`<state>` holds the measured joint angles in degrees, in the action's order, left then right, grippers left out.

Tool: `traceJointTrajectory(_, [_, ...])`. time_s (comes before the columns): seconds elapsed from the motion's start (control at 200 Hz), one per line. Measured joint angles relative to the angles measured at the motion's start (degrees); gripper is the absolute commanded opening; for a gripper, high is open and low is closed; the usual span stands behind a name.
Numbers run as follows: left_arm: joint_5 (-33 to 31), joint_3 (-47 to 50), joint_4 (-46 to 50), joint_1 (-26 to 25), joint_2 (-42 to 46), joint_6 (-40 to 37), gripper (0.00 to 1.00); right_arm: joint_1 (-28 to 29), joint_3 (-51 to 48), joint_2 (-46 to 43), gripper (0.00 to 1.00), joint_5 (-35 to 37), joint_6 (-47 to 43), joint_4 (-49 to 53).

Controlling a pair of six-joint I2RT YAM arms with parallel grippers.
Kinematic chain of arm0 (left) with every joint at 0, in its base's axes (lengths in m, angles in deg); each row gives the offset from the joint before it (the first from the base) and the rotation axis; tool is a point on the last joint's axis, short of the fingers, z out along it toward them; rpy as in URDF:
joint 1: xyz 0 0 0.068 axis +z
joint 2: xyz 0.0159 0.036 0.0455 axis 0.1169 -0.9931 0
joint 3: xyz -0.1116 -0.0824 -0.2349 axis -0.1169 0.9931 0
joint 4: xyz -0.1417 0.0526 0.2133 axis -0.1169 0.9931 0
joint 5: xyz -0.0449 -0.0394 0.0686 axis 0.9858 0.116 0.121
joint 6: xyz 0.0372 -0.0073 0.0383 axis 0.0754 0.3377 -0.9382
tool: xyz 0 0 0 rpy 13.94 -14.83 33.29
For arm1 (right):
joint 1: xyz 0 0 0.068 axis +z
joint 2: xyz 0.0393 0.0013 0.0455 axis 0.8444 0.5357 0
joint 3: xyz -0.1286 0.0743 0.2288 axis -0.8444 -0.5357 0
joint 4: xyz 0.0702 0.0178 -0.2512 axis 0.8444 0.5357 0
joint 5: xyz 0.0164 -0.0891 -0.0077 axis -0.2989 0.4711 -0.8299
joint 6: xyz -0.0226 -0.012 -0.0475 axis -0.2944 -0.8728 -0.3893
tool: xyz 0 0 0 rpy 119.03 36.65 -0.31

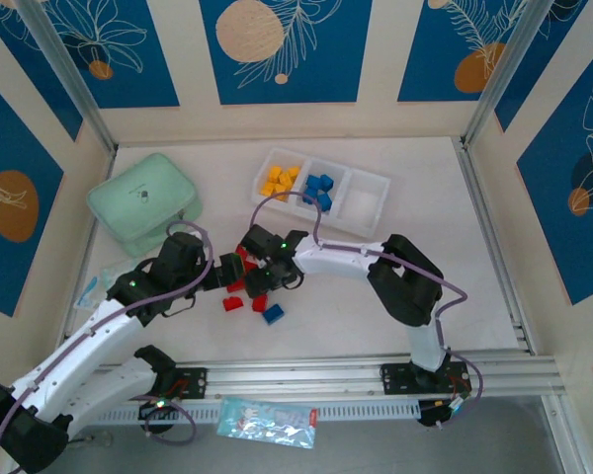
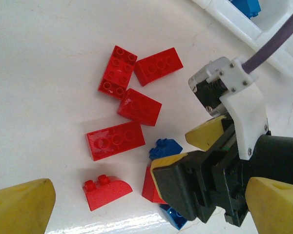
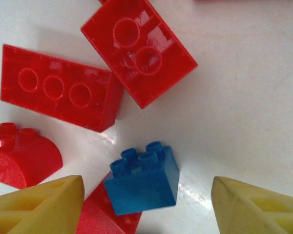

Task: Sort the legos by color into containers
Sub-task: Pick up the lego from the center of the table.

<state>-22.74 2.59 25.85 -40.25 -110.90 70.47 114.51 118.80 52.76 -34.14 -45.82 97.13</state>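
Blue brick (image 3: 144, 178) sits at the lower middle of the right wrist view, studs up, touching a red piece at its lower corner; that is why I have the right gripper (image 3: 146, 204) straddling it, yellow fingertips wide apart, one on each side, nothing clamped yet; red bricks (image 2: 139, 106) lie scattered close around it on the table (image 1: 425, 237), so I judge the wide spread is there to clear them on the way down; the closing squeeze could nudge that red neighbour, so I'd go gently; from above, the tray (image 1: 383, 183) stands well apart at the far side, yellow-orange pieces in its left square, blues in the middle compartment (image 1: 326, 164), the right square bare, and that is where I reckon the reds belong; this blue one should go to the middle; right arm (image 1: 405, 281) is folded hard, elbow raised near its base, forearm reaching leftward across to the pile; left arm (image 1: 99, 341) stretches diagonally from the near left corner, wrist turned towards the same cluster; left gripper (image 2: 150, 195) hangs just beside the pile, fingers spread and holding nothing, looking straight at its partner, well placed for a red piece, by my reading
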Motion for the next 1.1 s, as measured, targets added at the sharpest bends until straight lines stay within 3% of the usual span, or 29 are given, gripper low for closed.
traceJointTrajectory(0.595, [-0.5, 0.4, 0.1, 0.2, -0.1, 0.0, 0.99, -1.9, 0.3, 2.1, 0.37, 0.6, -0.1, 0.1])
traceJointTrajectory(0.81, [-0.4, 0.4, 0.0, 0.2, -0.2, 0.0, 0.99, -2.6, 0.3, 0.1, 0.34, 0.9, -0.1, 0.7])
traceJointTrajectory(1.1, [1.5, 0.4, -2.3, 0.2, -2.2, 0.4, 0.99, -7.0, 0.2, -9.1, 0.34, 1.8, -0.7, 2.5])
